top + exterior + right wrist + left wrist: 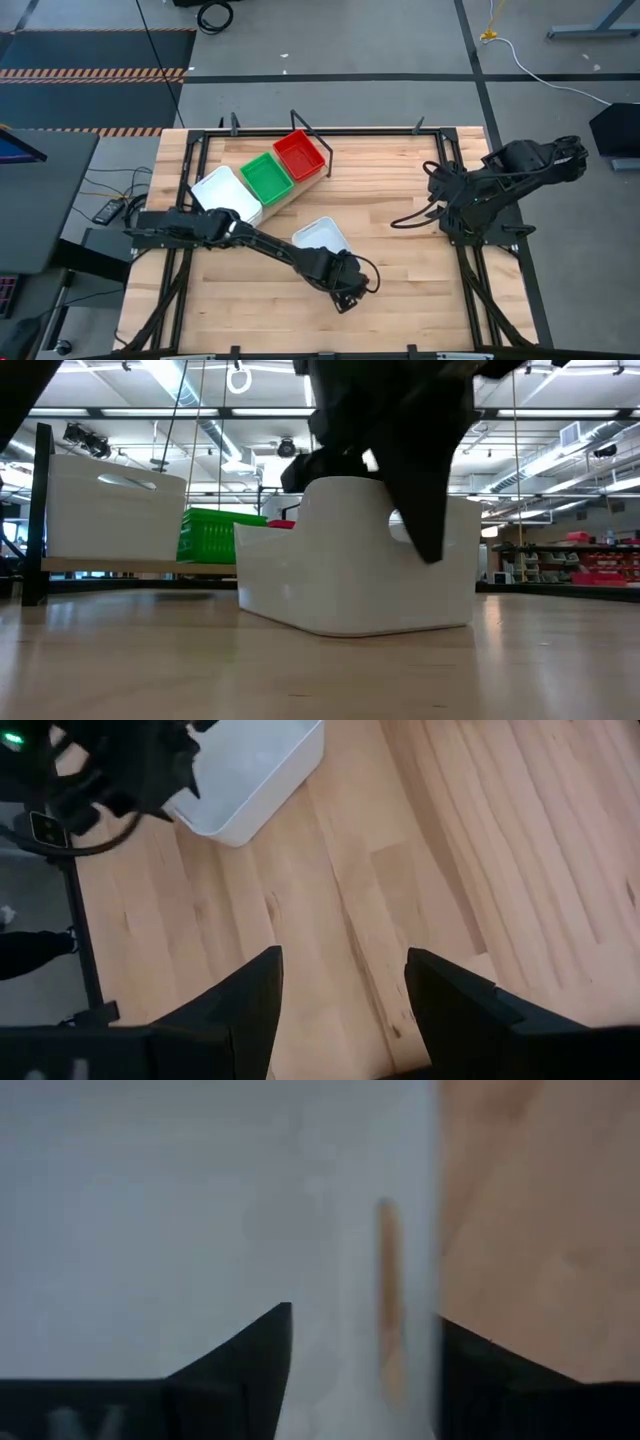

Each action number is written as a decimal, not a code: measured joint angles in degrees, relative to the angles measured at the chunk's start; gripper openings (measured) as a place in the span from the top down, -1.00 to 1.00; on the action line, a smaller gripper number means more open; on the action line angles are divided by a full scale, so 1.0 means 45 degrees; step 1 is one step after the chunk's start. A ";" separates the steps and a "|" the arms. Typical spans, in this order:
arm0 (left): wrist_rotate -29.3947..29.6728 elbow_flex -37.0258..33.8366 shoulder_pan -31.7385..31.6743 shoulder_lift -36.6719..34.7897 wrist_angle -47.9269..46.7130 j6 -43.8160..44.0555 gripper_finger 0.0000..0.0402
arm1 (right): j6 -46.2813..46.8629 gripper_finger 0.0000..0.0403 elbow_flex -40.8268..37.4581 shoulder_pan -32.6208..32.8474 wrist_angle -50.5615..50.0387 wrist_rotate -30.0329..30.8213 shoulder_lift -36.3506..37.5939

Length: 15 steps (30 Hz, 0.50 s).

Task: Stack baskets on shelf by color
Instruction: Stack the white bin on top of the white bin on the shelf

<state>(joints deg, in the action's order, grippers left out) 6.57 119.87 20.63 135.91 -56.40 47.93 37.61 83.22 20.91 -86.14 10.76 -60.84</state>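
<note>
Low view has the loose white basket [355,560] up front on the table, left gripper [365,1355] closing on its wall. Behind it, shelf [300,183] carries white, green and red baskets. Right gripper [345,990] hangs part open, far right.

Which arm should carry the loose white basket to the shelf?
Left. The left gripper straddles a wall of the white basket already; the right gripper waits, open, at the table's far side.
</note>
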 joint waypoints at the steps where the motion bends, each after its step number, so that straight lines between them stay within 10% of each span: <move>1: -0.0006 0.0000 -0.0032 0.0026 -0.0106 0.0061 0.06 | 0.0031 -0.07 0.0000 0.0000 -0.0018 -0.0041 0.0004; 9: -0.0443 0.0048 -0.0205 0.0133 -0.0127 0.0261 0.88 | -0.0025 -0.07 0.0000 0.0000 -0.0104 0.0083 0.0005; 15: -0.0774 0.0053 -0.0205 -0.0296 -0.0326 0.0397 0.95 | -0.0311 -0.07 0.0000 0.0000 -0.0102 0.0548 0.0005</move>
<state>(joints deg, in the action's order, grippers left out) 3.09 120.11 19.70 134.58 -57.86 49.71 36.21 83.22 20.91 -86.60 13.22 -60.82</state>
